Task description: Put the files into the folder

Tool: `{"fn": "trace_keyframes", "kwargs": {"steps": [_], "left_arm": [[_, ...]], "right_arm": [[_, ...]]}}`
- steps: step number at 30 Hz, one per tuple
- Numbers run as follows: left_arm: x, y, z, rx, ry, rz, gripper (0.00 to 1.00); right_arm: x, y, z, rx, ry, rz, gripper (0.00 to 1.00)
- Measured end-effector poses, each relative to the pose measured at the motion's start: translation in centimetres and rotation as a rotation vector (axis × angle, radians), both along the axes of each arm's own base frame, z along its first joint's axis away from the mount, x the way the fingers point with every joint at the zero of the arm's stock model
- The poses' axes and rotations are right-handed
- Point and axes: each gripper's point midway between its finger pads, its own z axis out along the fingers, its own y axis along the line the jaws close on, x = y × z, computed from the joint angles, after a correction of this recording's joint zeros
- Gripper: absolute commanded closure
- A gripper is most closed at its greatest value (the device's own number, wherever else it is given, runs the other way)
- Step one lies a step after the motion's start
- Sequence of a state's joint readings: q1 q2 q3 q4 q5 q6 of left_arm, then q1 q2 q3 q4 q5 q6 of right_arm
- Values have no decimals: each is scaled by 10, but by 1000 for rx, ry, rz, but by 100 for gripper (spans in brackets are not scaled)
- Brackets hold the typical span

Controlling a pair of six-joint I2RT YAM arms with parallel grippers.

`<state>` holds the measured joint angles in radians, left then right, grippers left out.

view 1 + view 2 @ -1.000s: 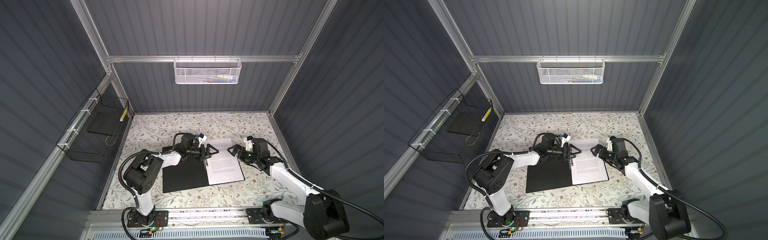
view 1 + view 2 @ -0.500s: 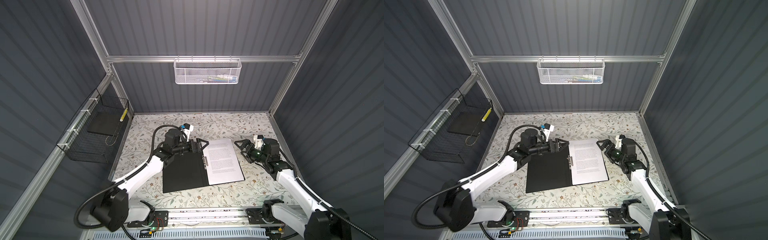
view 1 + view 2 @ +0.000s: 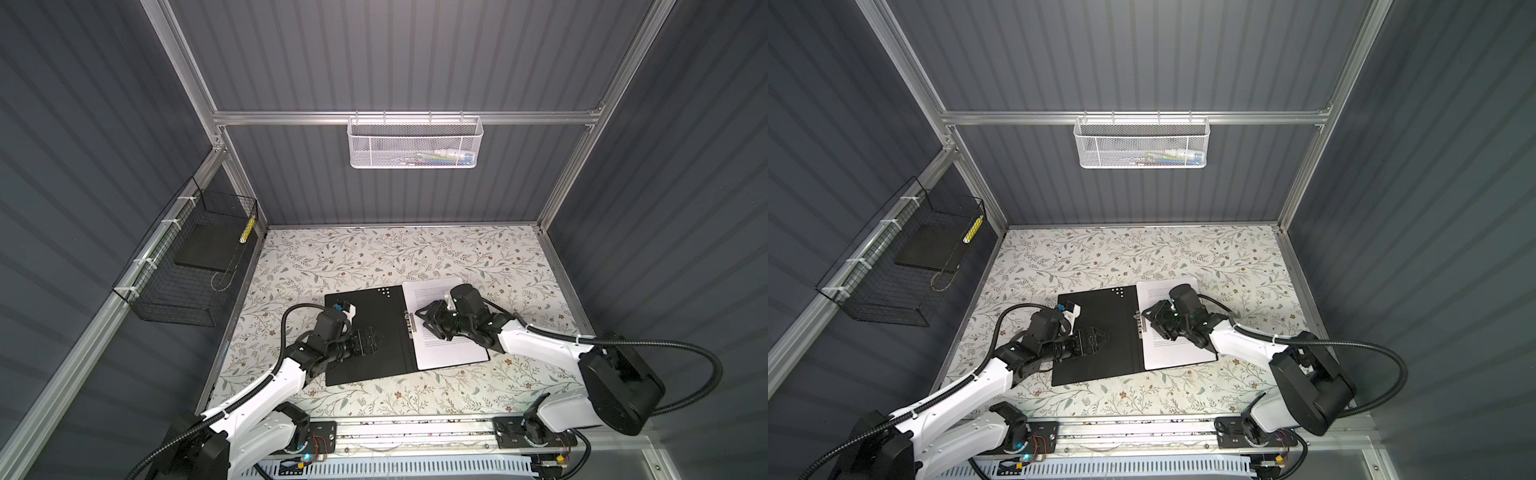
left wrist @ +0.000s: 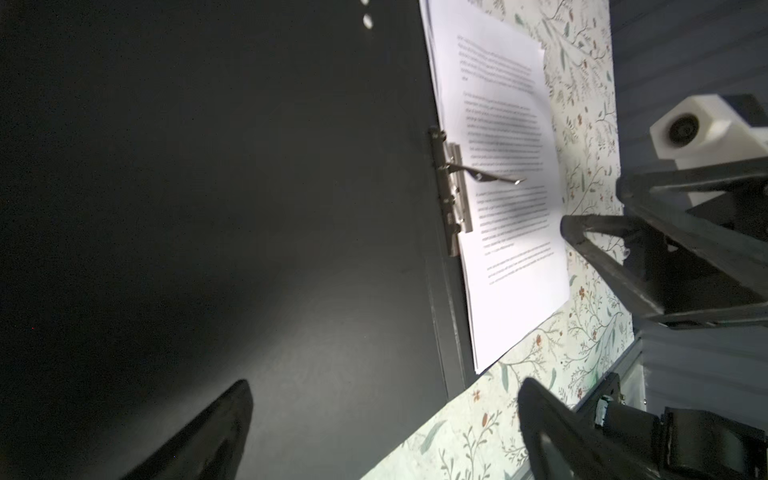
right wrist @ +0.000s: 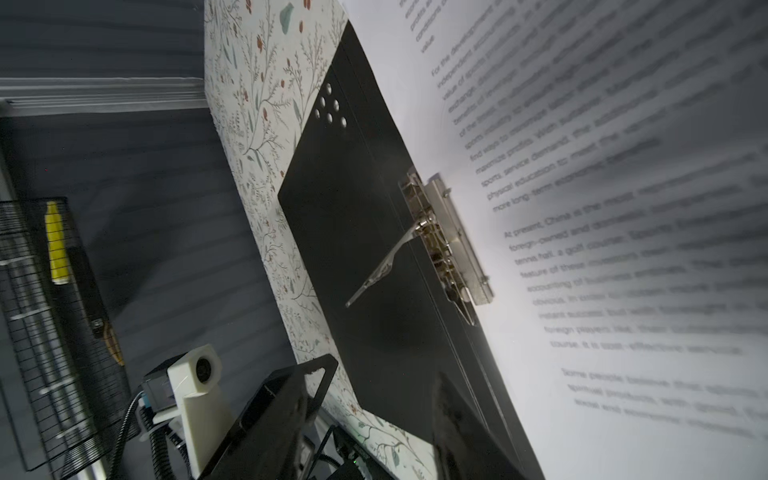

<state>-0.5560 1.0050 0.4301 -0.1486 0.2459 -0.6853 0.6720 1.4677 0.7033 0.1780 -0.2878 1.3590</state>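
1. The folder lies open and flat on the floral worktop, in the near half and about midway between left and right. Its black inside faces up.
2. The files are a stack of white printed sheets. They rest on the right half of the folder, with their left edge against the spine.
3. A metal clip sits on the spine at the left edge of the files. Its thin lever stands up off the clip instead of lying flat.
4. The left hand is over the bare black left half of the folder and points right, toward the spine.
   - In the left wrist view its fingers stand wide apart, with nothing between them.
   - I cannot tell whether it touches the cover.
5. The right hand is over the files just right of the clip and points left.
   - In the left wrist view its fingers stand a little apart, a narrower gap than the left hand's, and no sheet is caught between them.
   - I cannot tell whether the tips touch the paper.
6. A small cluster of pale dots marks the far right corner of the left half of the folder.
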Motion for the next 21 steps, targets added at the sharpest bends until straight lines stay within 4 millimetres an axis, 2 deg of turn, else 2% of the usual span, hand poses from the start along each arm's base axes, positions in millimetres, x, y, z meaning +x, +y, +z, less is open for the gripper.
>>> {"fn": "trace_keyframes", "kwargs": {"steps": [7,13,21], "left_arm": [[-13,2,-21,-12,40,-15,0],[-16,7,-32,13,62,-2,0],[-12,6,-33,13,51,6,0]], "right_arm": [[16,26,5,40,17,-35,65],[20,28,-4,43,50,-65,70],[19,30,-12,41,86,-82,73]]}}
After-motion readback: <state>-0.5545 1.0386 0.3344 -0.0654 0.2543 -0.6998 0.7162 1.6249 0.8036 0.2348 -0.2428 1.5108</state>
